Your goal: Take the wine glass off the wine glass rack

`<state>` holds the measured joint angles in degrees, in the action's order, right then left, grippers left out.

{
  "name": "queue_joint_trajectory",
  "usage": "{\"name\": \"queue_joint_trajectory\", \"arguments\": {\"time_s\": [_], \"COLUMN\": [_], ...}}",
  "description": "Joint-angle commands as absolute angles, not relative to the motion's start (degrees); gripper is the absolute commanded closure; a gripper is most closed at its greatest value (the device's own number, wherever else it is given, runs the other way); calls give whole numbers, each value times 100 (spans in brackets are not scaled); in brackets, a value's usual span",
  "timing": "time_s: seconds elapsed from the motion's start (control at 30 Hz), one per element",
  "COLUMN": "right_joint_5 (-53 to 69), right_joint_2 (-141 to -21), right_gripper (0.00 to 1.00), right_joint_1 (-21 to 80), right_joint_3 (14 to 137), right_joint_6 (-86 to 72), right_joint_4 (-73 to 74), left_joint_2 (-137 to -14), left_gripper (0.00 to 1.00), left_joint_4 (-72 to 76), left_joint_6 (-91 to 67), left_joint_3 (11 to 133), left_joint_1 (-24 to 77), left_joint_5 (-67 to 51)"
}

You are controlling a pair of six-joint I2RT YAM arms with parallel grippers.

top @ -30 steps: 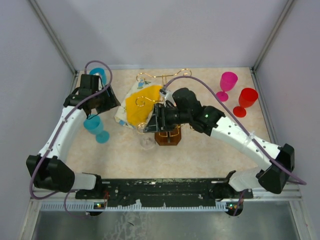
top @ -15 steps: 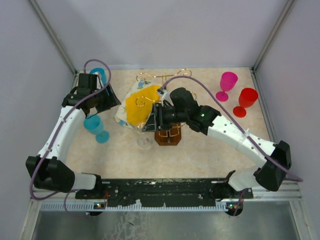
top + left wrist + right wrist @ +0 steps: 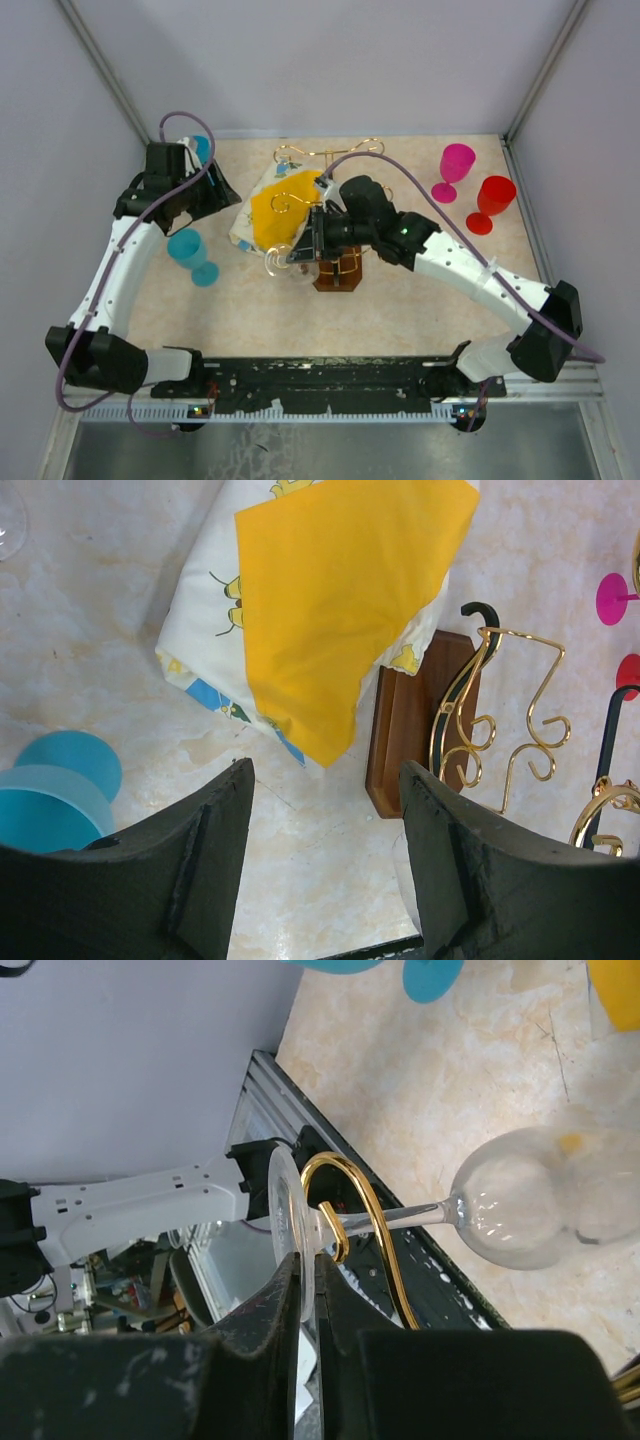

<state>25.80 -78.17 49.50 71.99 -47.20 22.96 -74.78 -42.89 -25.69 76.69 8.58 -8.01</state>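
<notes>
- Wine glass [image 3: 515, 1210]: on the rack [image 3: 352, 1185], stem threaded through a curled gold wire arm, foot on 1 side of the hook and bowl on the other, above the pale table [image 3: 400, 310] close to the rack's dark wooden base [image 3: 338, 272].
- Right gripper [image 3: 308, 1278]: pressed almost together, pinching the thin rim of the foot edge-on.
- Left gripper [image 3: 325, 780]: spread wide, holding nothing, hovering over the yellow-and-white cloth [image 3: 330, 610], well apart from the glass.
- Likely handling: light, rigid, very fragile. Smooth and slippery under hard pads. Thin stem the weakest part, so no twisting against the wire.
- Best hold, by judgement: the foot, or the stem just beside it, as taken now. Bowl too wide and too easily crushed.
- With only 1 edge of the foot pinched, liable to swing bowl-down once free of the hook.
- Probably best slid out along the open end of the arm, not pulled straight off.
- Hard to make out: from above, almost invisible, only a faint ring beside the right gripper. Bowl's rim blurred against the table in the right wrist view.
- Hidden: much of the rack's wire under the right arm from above. How deep the pads sit on the foot.
- Cut off: a teal cup [image 3: 50, 800] at the left wrist view's edge.
</notes>
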Motion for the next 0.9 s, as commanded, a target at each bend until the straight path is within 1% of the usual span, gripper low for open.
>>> {"name": "queue_joint_trajectory", "arguments": {"time_s": [0.0,0.37,0.57,0.87], "right_joint_5": [2789,3455,3470,3477], "right_joint_2": [-7636,-7811,-7884,-7687], "right_gripper": [92,92,92,93], "right_joint_1": [4994,4994,4938,4551], "right_joint_3": [7134,7092,7107,6770], "right_joint_6": [-4840,-5313,-5401,-5588], "right_joint_4": [1769,944,765,334], "left_joint_2": [-7301,-7222,-7172,-7102], "left_gripper": [34,34,34,34], "left_joint_4": [-4331,-4342,-4341,-4344], "left_joint_6": [-2557,-2570,-2566,-2582], "left_joint_3": [7766,7713,7680,7682], "left_joint_1": [826,817,818,783], "left_joint_5": [-941,-1000,-991,-1024]}}
